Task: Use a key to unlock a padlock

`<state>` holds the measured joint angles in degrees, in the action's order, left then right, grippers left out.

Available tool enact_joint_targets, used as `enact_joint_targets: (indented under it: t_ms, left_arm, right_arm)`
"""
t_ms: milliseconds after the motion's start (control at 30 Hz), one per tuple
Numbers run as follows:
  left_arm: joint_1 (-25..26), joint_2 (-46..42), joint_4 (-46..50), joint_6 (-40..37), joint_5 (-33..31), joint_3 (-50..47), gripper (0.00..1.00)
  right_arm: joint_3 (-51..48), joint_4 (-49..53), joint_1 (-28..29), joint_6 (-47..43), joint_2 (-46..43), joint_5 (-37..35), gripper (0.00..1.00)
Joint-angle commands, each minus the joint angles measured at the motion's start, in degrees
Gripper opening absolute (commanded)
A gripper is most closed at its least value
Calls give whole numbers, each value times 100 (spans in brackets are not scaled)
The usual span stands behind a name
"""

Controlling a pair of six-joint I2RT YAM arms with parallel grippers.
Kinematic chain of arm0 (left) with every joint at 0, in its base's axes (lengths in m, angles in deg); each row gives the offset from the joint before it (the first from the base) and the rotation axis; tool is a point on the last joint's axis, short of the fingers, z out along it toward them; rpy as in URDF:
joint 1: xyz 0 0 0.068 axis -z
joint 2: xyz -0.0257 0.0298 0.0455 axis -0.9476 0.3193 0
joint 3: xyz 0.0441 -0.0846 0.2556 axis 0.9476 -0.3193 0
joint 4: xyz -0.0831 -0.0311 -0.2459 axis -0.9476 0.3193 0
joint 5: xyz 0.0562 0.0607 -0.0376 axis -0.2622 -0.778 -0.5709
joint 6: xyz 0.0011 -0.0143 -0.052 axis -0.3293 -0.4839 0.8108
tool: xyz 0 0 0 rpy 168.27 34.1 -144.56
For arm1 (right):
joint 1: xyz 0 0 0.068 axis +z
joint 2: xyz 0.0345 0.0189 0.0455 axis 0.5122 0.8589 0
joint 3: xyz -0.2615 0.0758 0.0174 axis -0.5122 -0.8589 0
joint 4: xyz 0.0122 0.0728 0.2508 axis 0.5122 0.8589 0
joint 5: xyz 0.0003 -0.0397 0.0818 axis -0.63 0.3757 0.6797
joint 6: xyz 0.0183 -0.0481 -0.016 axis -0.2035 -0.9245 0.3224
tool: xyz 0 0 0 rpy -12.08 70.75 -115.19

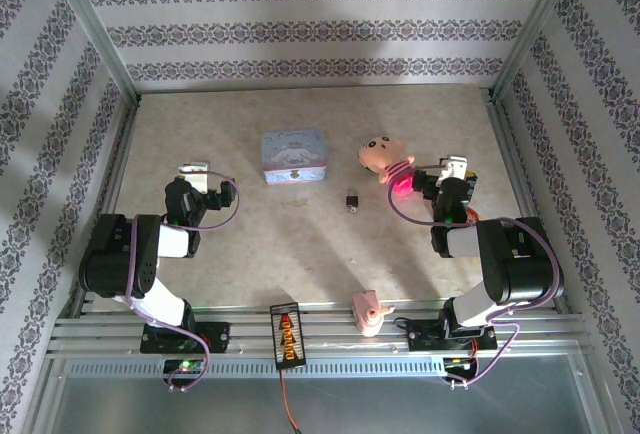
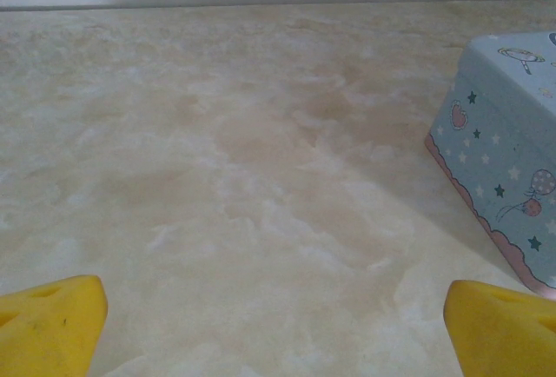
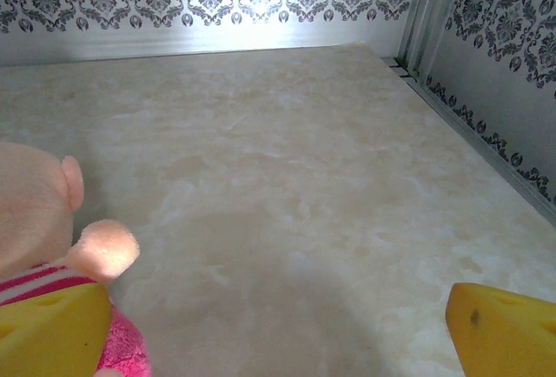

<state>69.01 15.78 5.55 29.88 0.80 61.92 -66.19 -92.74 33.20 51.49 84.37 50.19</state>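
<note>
The padlock (image 1: pixel 352 199) is a tiny dark thing with a silvery part, lying on the table's middle between both arms. I cannot make out a key at this size. My left gripper (image 1: pixel 196 168) stands open to the left of the pale blue tin (image 1: pixel 294 156), and in the left wrist view its yellow fingertips (image 2: pixel 52 325) are spread wide over bare table, the tin (image 2: pixel 508 160) at the right. My right gripper (image 1: pixel 455 167) is open just right of the pink doll (image 1: pixel 385 159); the doll (image 3: pixel 35 212) sits beside its left fingertip (image 3: pixel 52 329).
A small pink figure (image 1: pixel 367 311) and a black strip with orange parts (image 1: pixel 286 336) lie on the metal rails at the near edge. Patterned walls close in the table on three sides; the right wall (image 3: pixel 495 82) is close to my right gripper.
</note>
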Motion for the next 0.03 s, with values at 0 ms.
enact_joint_targets:
  t_ms: [0]
  left_arm:
    - [-48, 3, 40, -29, 37, 87, 99]
  right_arm:
    - [12, -51, 27, 75, -33, -94, 98]
